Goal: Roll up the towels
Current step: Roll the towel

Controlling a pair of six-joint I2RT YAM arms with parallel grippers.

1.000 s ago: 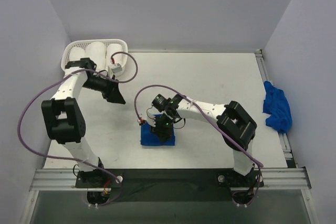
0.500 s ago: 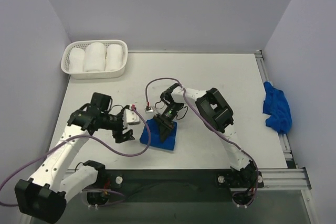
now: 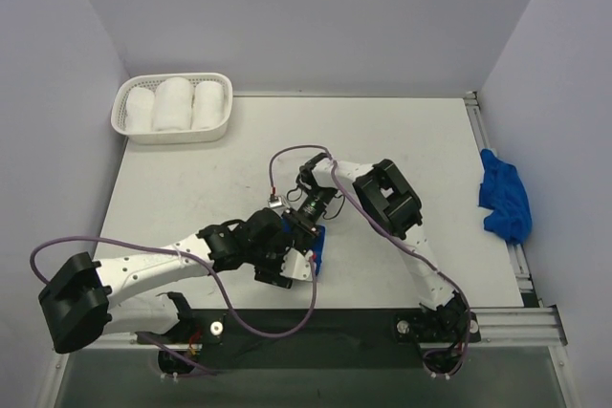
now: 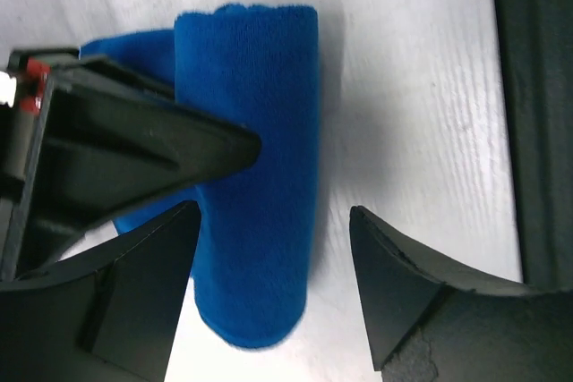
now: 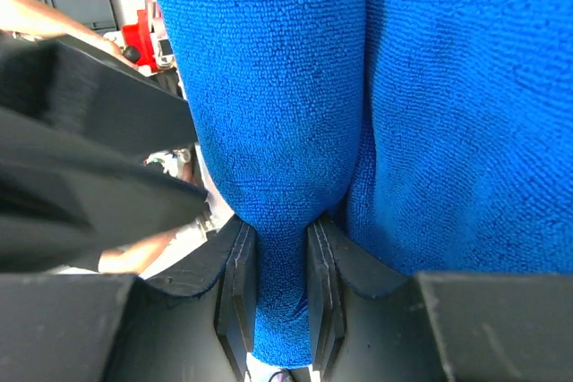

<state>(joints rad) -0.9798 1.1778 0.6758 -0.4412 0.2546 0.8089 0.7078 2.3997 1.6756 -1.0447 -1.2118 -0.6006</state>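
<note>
A royal-blue towel (image 3: 318, 246) lies part rolled on the white table near the front middle. In the left wrist view the roll (image 4: 260, 176) lies between my open left gripper's (image 4: 273, 284) fingers, close to the left finger and apart from the right one. My left gripper (image 3: 295, 268) sits at the towel's near-left side. My right gripper (image 3: 305, 225) is shut on a fold of the towel (image 5: 282, 158); its pads (image 5: 240, 292) pinch the cloth. A second blue towel (image 3: 504, 196) lies crumpled at the right edge.
A white basket (image 3: 122, 124) with three white towel rolls (image 3: 173, 103) stands at the back left. The black front rail (image 3: 316, 322) runs just below the towel. My right gripper's black body (image 4: 107, 158) crowds the left of the left wrist view.
My left arm swung from the left down to the front middle, beside the towel. My right arm turned and stays on the towel, which is now more bundled.
</note>
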